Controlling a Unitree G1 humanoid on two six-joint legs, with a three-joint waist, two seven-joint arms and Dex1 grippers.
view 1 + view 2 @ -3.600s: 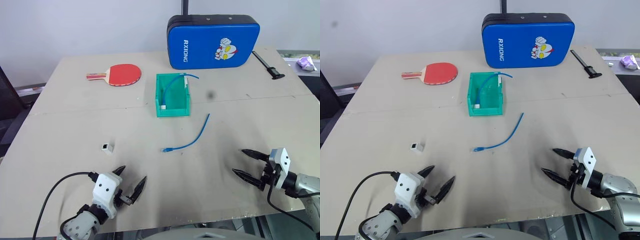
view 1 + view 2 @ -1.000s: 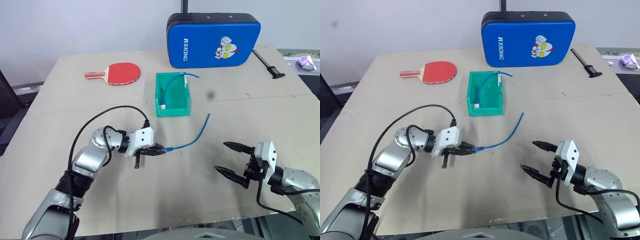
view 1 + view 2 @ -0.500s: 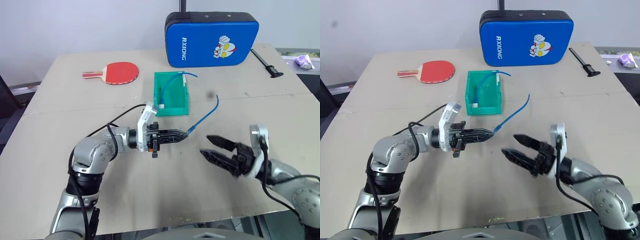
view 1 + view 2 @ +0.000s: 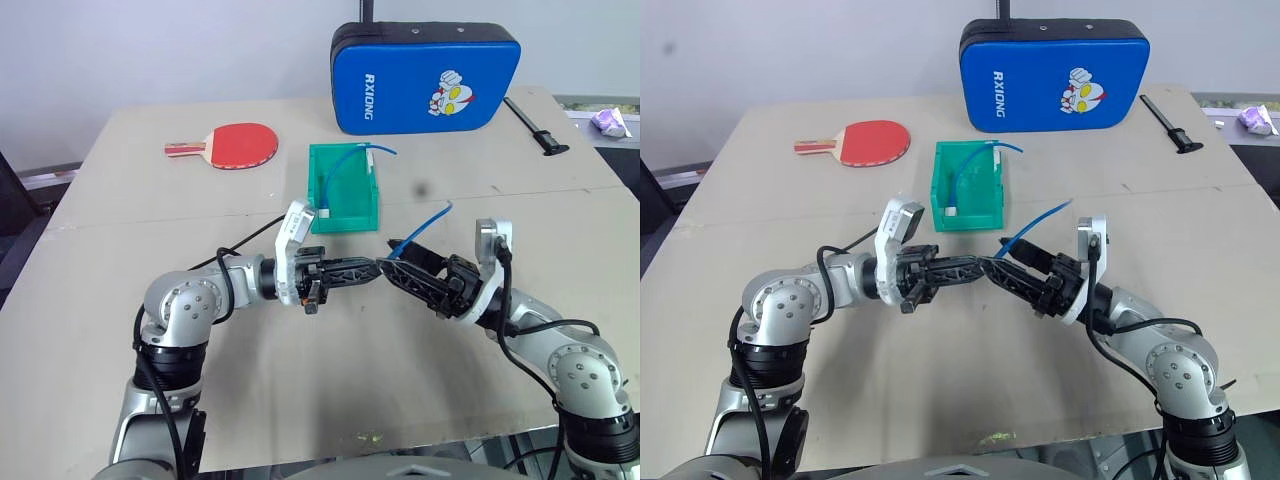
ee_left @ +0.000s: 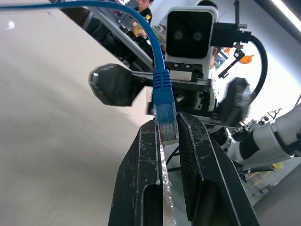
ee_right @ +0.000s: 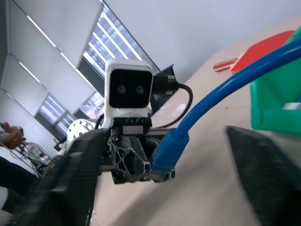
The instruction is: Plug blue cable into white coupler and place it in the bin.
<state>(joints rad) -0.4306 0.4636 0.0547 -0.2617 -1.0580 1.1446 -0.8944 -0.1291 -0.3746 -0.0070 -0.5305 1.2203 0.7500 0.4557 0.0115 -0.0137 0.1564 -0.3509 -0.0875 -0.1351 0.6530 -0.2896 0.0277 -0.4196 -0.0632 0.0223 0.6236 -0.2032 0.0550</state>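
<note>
Hovering above the tabletop (image 4: 120, 300), the left gripper (image 4: 372, 268) has its fingers clenched on the blue cable's (image 4: 420, 224) plug. The right gripper (image 4: 392, 268) meets it tip to tip, fingers spread around the plug. The green bin (image 4: 345, 215) sits farther back.

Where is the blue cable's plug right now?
The thin blue cable's plug is pinched in the left gripper, lifted above the table's middle just in front of the green plastic bin, with the right gripper right beside it.

thin bright-blue cable (image 4: 425, 222): plug end lifted off the table, cord arcing up mid-table | white coupler: not discernible | green rectangular plastic bin (image 4: 345, 189): upright, toward the table's far edge, holding another blue cord
</note>
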